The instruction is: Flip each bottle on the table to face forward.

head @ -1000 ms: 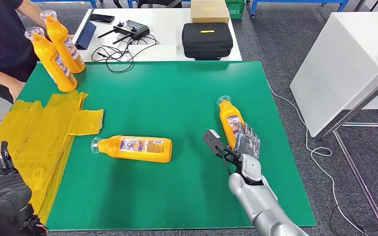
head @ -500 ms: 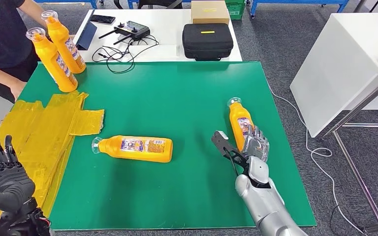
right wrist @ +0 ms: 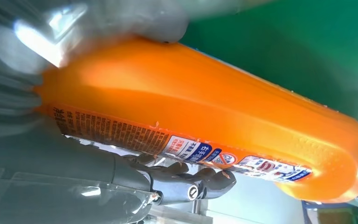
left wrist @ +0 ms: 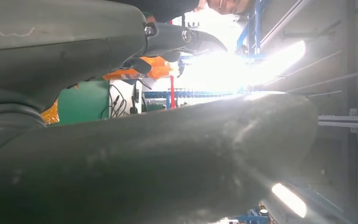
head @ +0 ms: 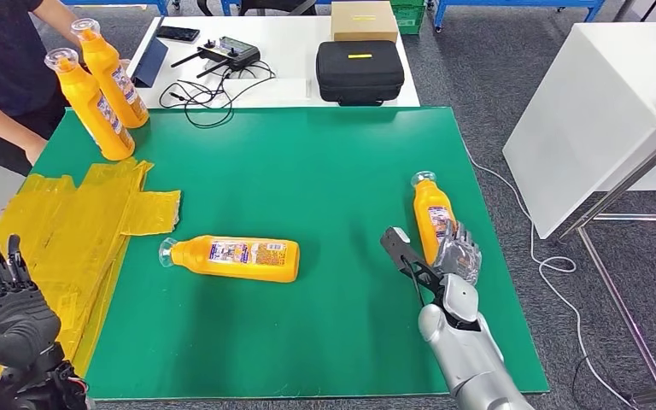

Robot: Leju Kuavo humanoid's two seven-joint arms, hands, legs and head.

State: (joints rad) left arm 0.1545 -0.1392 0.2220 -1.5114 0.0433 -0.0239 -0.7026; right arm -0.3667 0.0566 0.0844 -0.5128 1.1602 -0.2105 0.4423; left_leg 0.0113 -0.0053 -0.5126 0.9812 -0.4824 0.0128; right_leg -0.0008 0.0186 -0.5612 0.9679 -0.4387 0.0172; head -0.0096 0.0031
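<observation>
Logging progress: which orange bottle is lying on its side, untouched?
The bottle mid-table. The right hand grips another; two stand at the far-left corner.

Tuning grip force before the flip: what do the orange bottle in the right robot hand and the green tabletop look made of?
The orange bottle looks like glossy moulded plastic: highlights run along its body in the right wrist view, and it carries a printed label. The green tabletop looks like a matte mat or felt-like sheet, flat and without glare; its exact material is unclear. The right robot hand grips the bottle.
</observation>
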